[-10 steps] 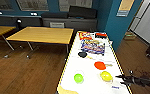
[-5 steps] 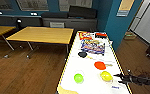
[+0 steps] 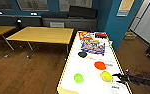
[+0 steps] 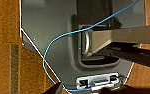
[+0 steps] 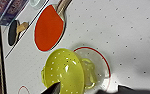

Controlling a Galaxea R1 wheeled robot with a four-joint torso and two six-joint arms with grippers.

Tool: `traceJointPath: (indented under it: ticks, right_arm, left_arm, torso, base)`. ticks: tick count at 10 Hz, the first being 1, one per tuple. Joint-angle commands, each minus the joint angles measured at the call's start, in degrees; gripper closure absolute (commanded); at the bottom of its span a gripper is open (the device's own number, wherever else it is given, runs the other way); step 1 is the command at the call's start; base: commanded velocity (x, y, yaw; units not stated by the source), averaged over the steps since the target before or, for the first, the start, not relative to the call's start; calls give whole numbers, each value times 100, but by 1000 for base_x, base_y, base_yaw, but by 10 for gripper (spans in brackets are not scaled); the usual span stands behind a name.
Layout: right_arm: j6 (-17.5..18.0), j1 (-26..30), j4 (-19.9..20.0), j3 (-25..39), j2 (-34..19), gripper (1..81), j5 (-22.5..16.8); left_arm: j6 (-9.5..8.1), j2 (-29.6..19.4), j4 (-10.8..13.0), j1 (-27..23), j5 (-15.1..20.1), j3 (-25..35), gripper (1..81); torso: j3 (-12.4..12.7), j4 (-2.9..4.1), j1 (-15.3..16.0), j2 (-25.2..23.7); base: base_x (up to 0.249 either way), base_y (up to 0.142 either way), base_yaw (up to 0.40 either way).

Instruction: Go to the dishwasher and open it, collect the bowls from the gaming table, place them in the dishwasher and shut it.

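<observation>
While I am reaching my right end effector [image 3: 115,78], fingers spread and holding nothing, toward the yellow bowl [image 3: 106,75] just beside it on the white tabletop [image 3: 91,70], I am judging a level rim approach best; the wrist view is revealing its perforated underside, with the orange-red paddle [image 5: 49,28] just beyond.

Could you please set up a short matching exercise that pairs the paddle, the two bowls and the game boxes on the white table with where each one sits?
Things:
1. orange-red paddle
2. green bowl
3. yellow bowl
4. game boxes

Places:
A. at the far end of the white table
B. right in front of the right gripper
C. near the table's left edge, close to the near end
D. mid-table, between the boxes and the yellow bowl

Pairs: 1-D, 2-C, 3-B, 4-A
</observation>
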Motion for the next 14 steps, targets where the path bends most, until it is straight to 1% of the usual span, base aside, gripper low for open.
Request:
traceJointPath:
  ticks: [1, 3, 4, 9, 14]
  right_arm:
    - [25, 771, 113, -121, -40, 10, -243]
    - [131, 780, 149, -174, 5, 10, -234]
    - [156, 746, 192, -331, 57, 10, -234]
    - [166, 649, 289, -737, 286, 10, -243]
    - [174, 561, 316, -798, 514, 10, -173]
  left_arm:
    - [25, 2, -40, -57, 382, 0, 10]
    - [16, -7, -40, -57, 382, 0, 10]
    - [16, -7, -40, -57, 382, 0, 10]
    - [16, 2, -39, -75, 390, 0, 10]
    - [16, -25, -40, -75, 408, 0, 10]
  torso:
    - [0, 0, 0, 0]
    - [0, 0, 0, 0]
    - [0, 0, 0, 0]
    - [0, 0, 0, 0]
    - [-2, 0, 0, 0]
  base:
    - [0, 0, 0]
    - [0, 0, 0]
    - [0, 0, 0]
    - [0, 0, 0]
    - [0, 0, 0]
